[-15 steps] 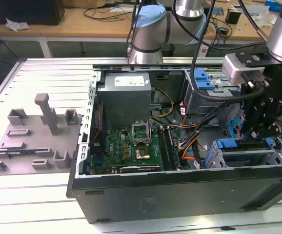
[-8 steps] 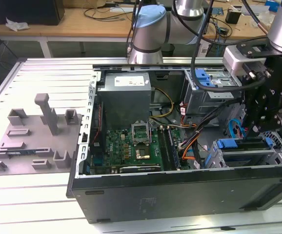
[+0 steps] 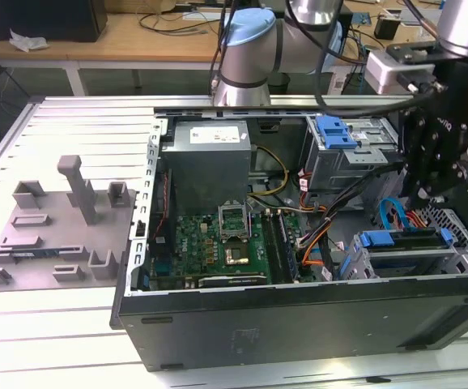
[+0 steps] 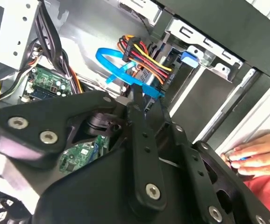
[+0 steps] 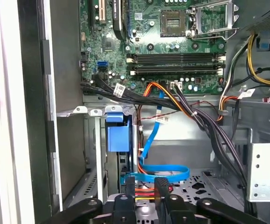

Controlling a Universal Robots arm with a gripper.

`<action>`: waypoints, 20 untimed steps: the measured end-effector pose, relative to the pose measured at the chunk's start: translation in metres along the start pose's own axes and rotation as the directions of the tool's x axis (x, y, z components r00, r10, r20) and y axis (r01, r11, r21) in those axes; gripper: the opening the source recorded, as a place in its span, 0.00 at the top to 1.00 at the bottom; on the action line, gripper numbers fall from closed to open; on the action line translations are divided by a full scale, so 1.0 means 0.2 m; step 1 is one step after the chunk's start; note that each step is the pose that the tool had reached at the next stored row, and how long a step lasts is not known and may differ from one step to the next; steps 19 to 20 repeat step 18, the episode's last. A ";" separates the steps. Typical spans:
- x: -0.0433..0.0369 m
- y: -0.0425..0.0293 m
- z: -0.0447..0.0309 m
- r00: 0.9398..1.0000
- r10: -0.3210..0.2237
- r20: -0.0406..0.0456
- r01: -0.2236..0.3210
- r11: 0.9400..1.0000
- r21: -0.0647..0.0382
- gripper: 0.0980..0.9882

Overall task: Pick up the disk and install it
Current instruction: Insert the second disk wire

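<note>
1. The disk (image 3: 402,240) sits in a bay at the corner of the open case (image 3: 299,324) on the exterior view's right. Its blue frame shows along the top and its grey body is down between the bay's metal walls.
2. The claw (image 3: 426,196) hangs just above the disk, a little toward the back of the case. I cannot tell from the exterior view whether it touches the disk.
3. In the first wrist view the claw (image 5: 145,189) stands at a narrow gap. The two fingers (image 5: 129,196) are apart with nothing between them, and red and yellow wires show through the gap.
4. A blue cable (image 3: 392,215) loops just beside the fingertips. It shows in both wrist views (image 4: 111,63) (image 5: 156,175).
5. The cage (image 3: 347,154) with a blue latch (image 3: 335,131) is at the back of the case, beyond the claw.
6. The board (image 3: 226,239) lies on the case floor toward the exterior view's left, with the grey power unit (image 3: 206,158) behind it.
7. In the second wrist view a person's hand (image 4: 254,156) rests at the edge of the case, with a red sleeve below it.
8. The grey fixture (image 3: 64,227) with upright posts stands on the table (image 3: 56,340), right beside the case on the exterior view's left.
</note>
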State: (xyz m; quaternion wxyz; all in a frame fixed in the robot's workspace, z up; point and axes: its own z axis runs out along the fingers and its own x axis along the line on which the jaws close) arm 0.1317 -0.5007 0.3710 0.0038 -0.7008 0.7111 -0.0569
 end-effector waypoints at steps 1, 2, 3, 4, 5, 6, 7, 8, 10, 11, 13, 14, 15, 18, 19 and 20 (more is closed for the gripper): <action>-0.006 0.000 -0.005 1.000 0.000 -0.004 0.000 1.000 0.000 0.85; -0.016 0.000 -0.010 1.000 -0.001 -0.013 0.001 1.000 0.000 0.93; -0.022 0.000 -0.013 1.000 -0.002 -0.019 0.002 1.000 0.000 0.99; -0.025 0.000 -0.017 1.000 -0.002 -0.024 0.002 1.000 0.000 0.99; -0.030 -0.001 -0.025 1.000 -0.003 -0.030 0.003 1.000 0.000 0.99; -0.032 -0.001 -0.026 0.999 -0.003 -0.034 0.003 1.000 0.001 0.99; -0.032 -0.001 -0.026 0.999 -0.003 -0.035 0.003 1.000 0.001 0.99; -0.032 -0.001 -0.026 0.999 -0.003 -0.035 0.003 1.000 0.001 0.99; -0.032 -0.001 -0.026 0.999 -0.003 -0.035 0.003 1.000 0.001 0.99; -0.032 -0.001 -0.026 0.999 -0.003 -0.035 0.003 1.000 0.001 0.99; -0.032 -0.001 -0.026 0.999 -0.003 -0.036 0.003 1.000 0.001 0.99; -0.032 -0.001 -0.026 0.999 -0.003 -0.036 0.003 1.000 0.001 0.99; -0.032 -0.001 -0.026 0.999 -0.003 -0.036 0.003 1.000 0.001 0.99; -0.032 -0.001 -0.026 0.999 -0.003 -0.036 0.003 1.000 0.001 0.99; -0.032 -0.001 -0.026 0.999 -0.003 -0.036 0.003 1.000 0.001 0.99; -0.032 -0.001 -0.026 0.999 -0.003 -0.036 0.003 1.000 0.001 0.99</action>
